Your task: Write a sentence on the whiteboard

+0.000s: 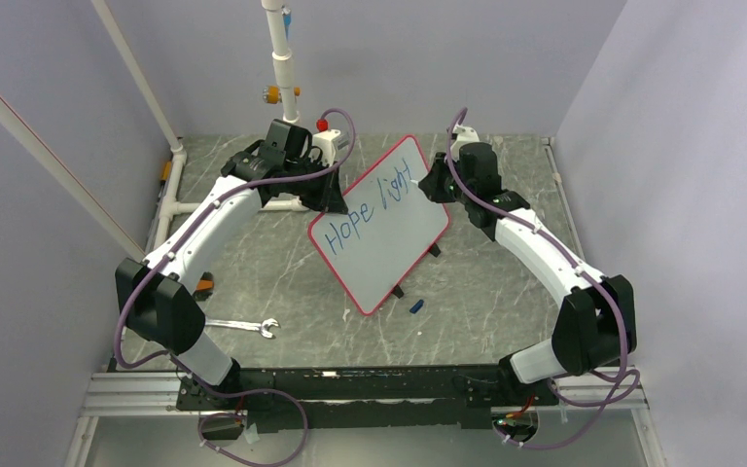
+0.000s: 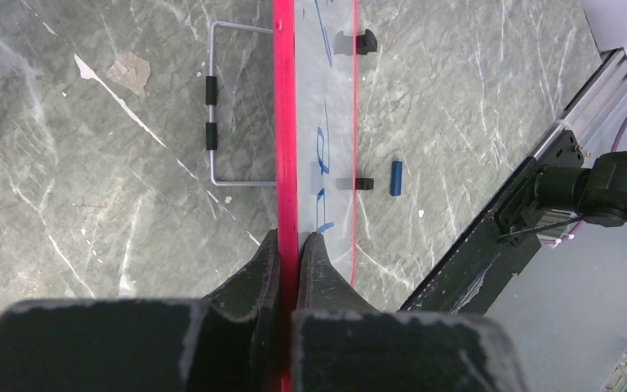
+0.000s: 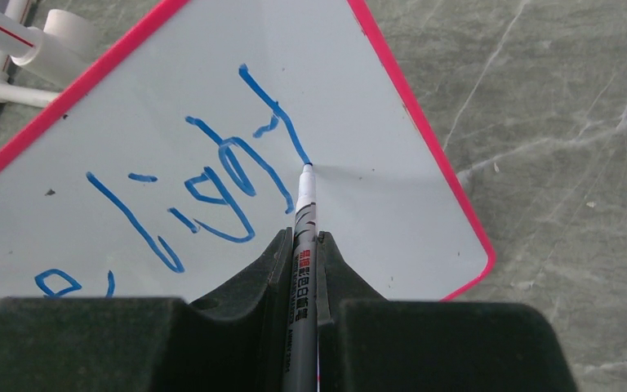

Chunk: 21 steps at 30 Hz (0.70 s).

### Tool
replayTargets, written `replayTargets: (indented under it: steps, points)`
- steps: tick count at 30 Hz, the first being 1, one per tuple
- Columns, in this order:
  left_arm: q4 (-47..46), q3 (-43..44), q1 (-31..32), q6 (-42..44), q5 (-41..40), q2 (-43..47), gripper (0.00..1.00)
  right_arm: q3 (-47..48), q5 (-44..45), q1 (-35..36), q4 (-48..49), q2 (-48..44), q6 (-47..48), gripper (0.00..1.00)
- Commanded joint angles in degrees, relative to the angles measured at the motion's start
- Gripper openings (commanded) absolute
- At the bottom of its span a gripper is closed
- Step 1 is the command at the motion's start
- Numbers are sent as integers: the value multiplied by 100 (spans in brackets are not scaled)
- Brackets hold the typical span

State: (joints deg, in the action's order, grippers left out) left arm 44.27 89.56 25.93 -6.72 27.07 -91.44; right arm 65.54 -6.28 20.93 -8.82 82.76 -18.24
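The whiteboard (image 1: 389, 243), white with a thin red border, stands tilted in the middle of the table on its black feet (image 1: 398, 291). Blue handwriting (image 1: 365, 209) on it reads "Hope light". My left gripper (image 2: 291, 238) is shut on the board's red edge (image 2: 285, 122), seen edge-on in the left wrist view. My right gripper (image 3: 304, 235) is shut on a grey marker (image 3: 304, 245). Its tip (image 3: 307, 167) touches the whiteboard (image 3: 359, 212) at the foot of the last blue stroke (image 3: 273, 110).
A blue marker cap (image 1: 415, 305) lies on the table by the board's near corner. A metal wrench (image 1: 243, 326) lies near the left arm's base. White pipes (image 1: 282, 68) stand at the back. A wire stand (image 2: 220, 106) shows behind the board.
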Motion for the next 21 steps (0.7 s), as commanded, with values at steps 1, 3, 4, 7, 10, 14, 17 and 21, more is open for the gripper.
replayTargets:
  steps: [1,3,4,7,10,14,17,21]
  points:
    - [21,-35,35,865,-877,-90,0,-176,-104,41,208,-129,-92,0]
    - [18,-39,34,865,-874,-92,0,-190,-73,39,213,-137,-92,0]
    - [18,-42,30,865,-874,-86,0,-176,-56,38,205,-133,-84,0]
    - [16,-44,28,861,-876,-82,0,-56,26,41,160,-89,-52,0]
    - [13,-44,33,857,-870,-76,0,126,158,43,107,-6,-4,0]
    - [11,-52,33,857,-868,-69,0,457,280,43,11,124,64,0]
    - [10,-53,35,857,-861,-68,0,649,378,42,-30,187,108,0]
    - [15,-48,36,857,-874,-68,0,792,432,43,-131,154,166,0]
